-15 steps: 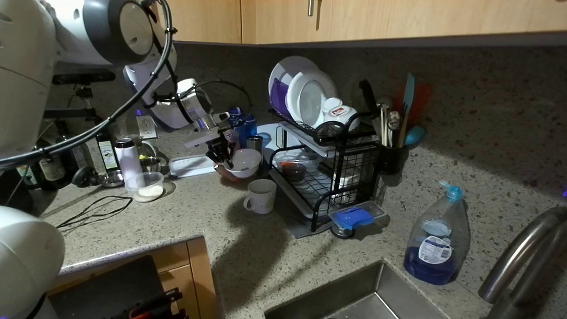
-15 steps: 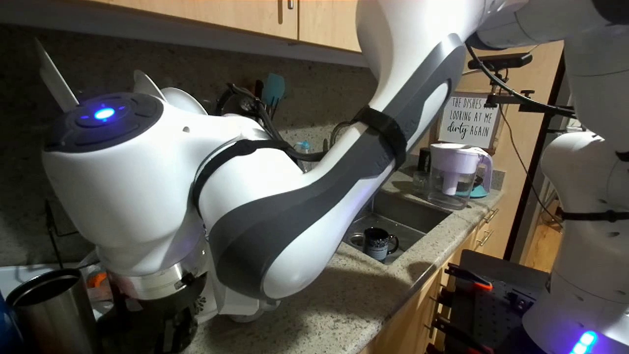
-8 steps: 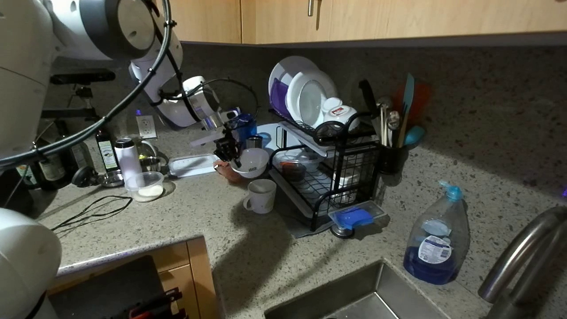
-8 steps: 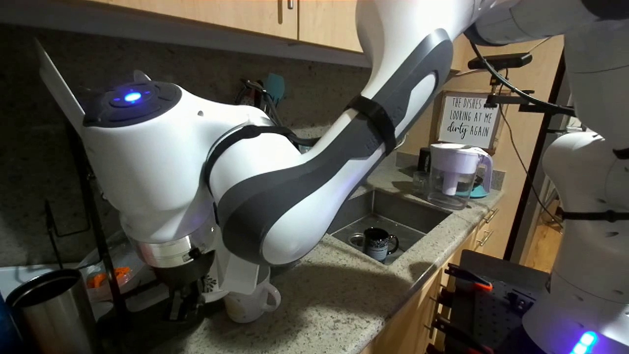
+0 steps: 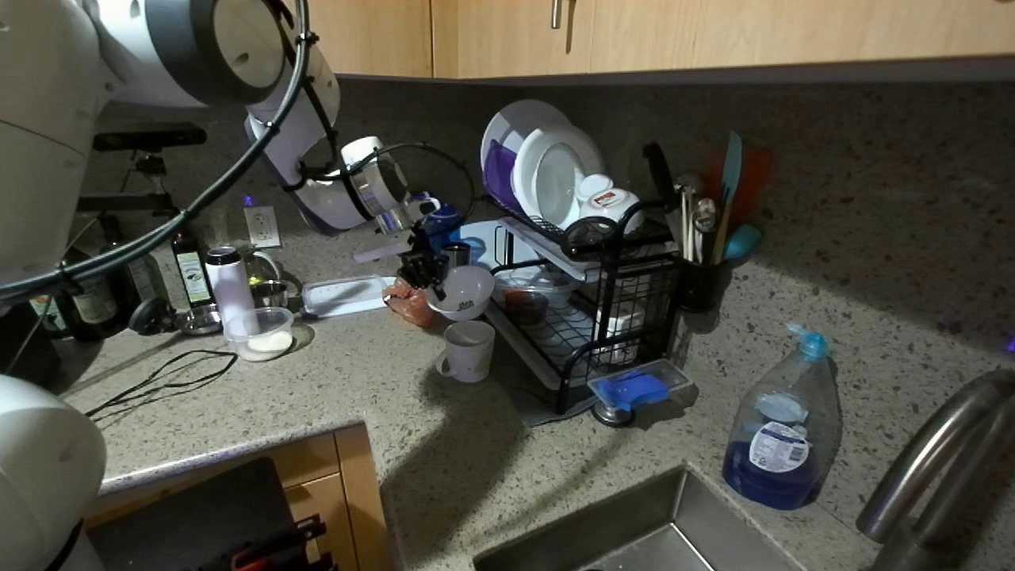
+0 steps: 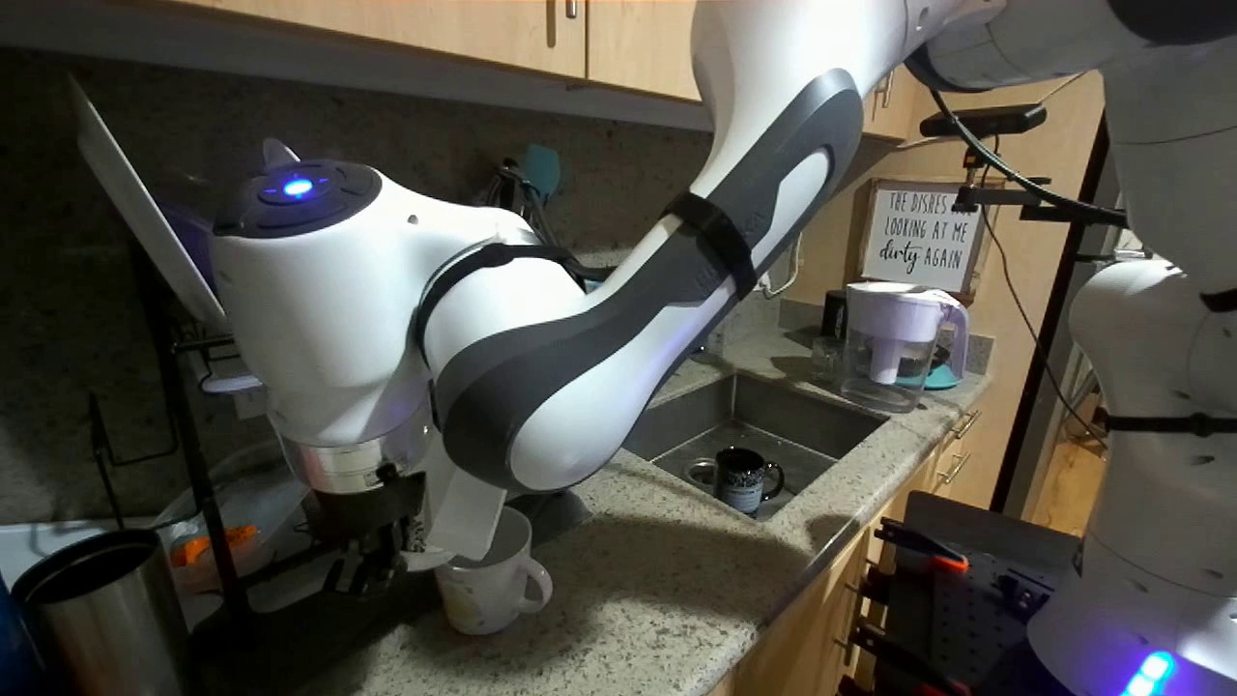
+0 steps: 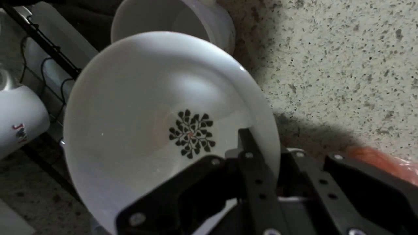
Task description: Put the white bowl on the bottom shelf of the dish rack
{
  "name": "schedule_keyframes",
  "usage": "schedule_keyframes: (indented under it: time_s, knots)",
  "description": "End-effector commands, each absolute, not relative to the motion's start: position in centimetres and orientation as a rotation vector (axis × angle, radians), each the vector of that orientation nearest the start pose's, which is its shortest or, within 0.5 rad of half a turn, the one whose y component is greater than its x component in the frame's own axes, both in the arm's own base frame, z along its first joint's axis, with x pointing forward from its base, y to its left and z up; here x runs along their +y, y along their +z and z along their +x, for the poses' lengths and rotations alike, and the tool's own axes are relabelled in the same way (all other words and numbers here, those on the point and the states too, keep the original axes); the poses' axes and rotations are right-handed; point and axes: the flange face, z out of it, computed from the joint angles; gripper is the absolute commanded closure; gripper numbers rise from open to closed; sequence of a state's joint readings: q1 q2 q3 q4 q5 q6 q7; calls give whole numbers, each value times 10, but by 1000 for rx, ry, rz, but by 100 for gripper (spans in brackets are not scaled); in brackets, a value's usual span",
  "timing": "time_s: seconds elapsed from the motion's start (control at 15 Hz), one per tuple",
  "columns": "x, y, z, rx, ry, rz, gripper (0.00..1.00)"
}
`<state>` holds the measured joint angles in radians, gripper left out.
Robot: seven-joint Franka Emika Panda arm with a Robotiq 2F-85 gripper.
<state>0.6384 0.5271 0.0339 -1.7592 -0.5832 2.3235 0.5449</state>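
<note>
The white bowl (image 5: pixel 466 292) is held by its rim, tilted, above the counter. It fills much of the wrist view (image 7: pixel 137 94), with a dark leaf pattern inside; in an exterior view only a sliver (image 6: pixel 425 560) shows. My gripper (image 5: pixel 432 277) is shut on the rim, with one finger inside the bowl and one outside in the wrist view (image 7: pixel 266 147). The black two-tier dish rack (image 5: pixel 607 297) stands just right of the bowl in the other exterior view. Its bottom shelf is lower than its plate-filled top; part of its wire edge shows in the wrist view (image 7: pixel 49 45).
A white mug (image 5: pixel 468 353) stands on the counter just below and in front of the bowl. A clear container with orange food (image 6: pixel 222 546) and a white mug (image 7: pixel 19 117) occupy the bottom shelf. A steel tumbler (image 6: pixel 101 609) and an orange bag (image 5: pixel 408 305) are nearby.
My gripper has carried the bowl rightward, nearer the rack and over the white mug's back edge, as seen in an exterior view. The gripper also rises slightly. The grip stays the same.
</note>
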Motion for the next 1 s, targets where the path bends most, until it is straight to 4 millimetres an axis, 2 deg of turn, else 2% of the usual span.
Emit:
schedule_keyframes:
  time_s: [0.0,0.2,0.4,0.47,0.93]
  knots:
    - [392,286,531,-772,-562,-3318,93]
    - [385,289,535,-688,-612,-3319,93]
    - [391,292,524,-699,-680,-3302,92]
    - [394,277,540,-705,-610,-3321,90]
    - [397,281,532,-710,-628,-3314,92]
